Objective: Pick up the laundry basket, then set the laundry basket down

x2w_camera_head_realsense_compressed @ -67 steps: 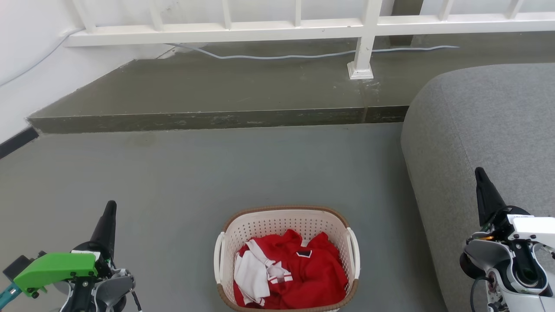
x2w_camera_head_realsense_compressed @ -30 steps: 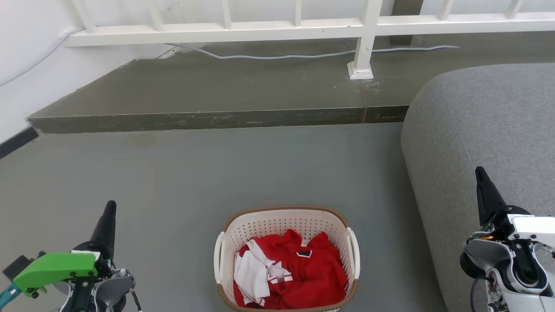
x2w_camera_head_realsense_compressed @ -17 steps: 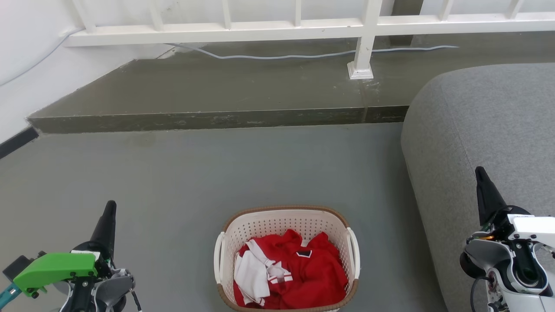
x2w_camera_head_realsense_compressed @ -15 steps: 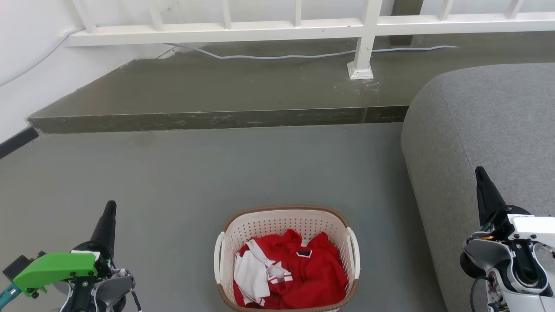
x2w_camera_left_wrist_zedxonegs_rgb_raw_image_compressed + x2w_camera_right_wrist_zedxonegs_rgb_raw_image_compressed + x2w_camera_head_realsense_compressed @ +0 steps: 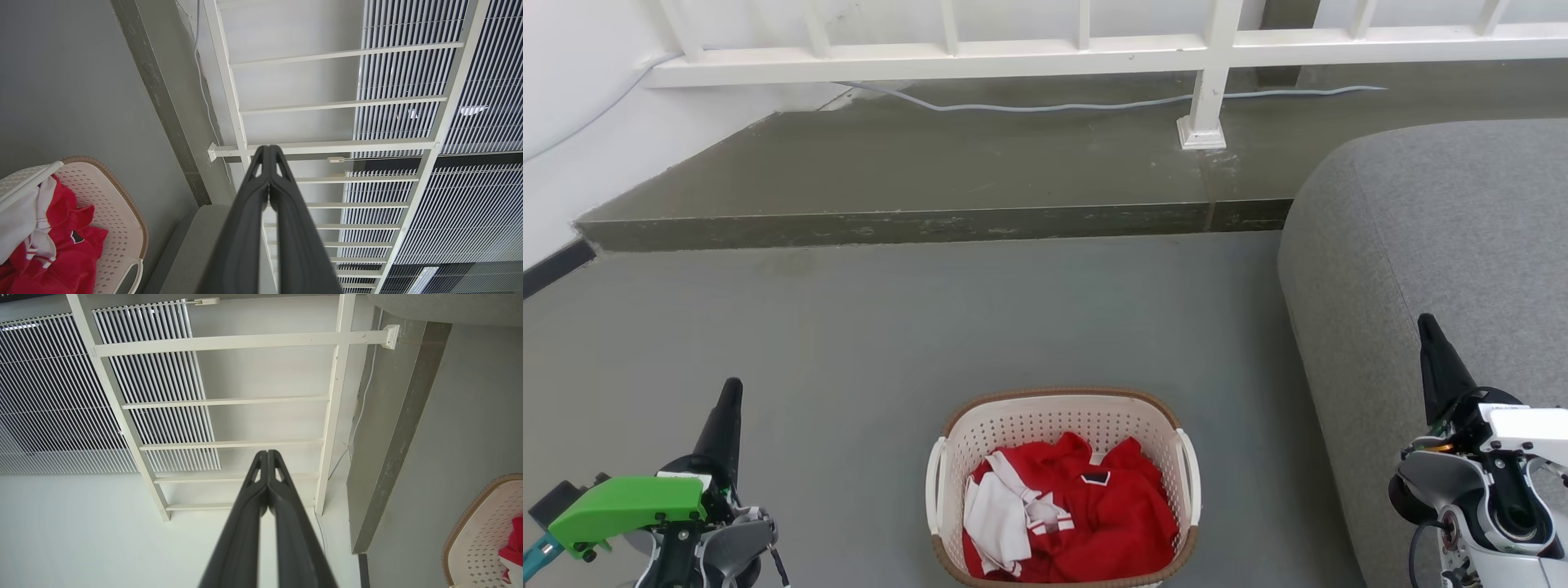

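Head view, laundry basket (image 5: 1054,425) near sofa edge (image 5: 1339,392)

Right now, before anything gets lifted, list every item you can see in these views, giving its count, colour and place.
laundry basket: one, cream-white with brown rim, on the floor, bottom centre of the head view
clothes: a heap, count unclear, red and white, inside the basket
floor: one, grey, under the basket
upholstered seat: one, grey, right of the basket
step: one, dark grey-green, beyond the floor
railing: one, white, standing on the step
cable: one, pale grey, lying along the step
slatted blinds: count unclear, white, behind the railing
green cover: one, on the left arm
left fingers: two, black, shut together, lower left
right fingers: two, black, shut together, lower right
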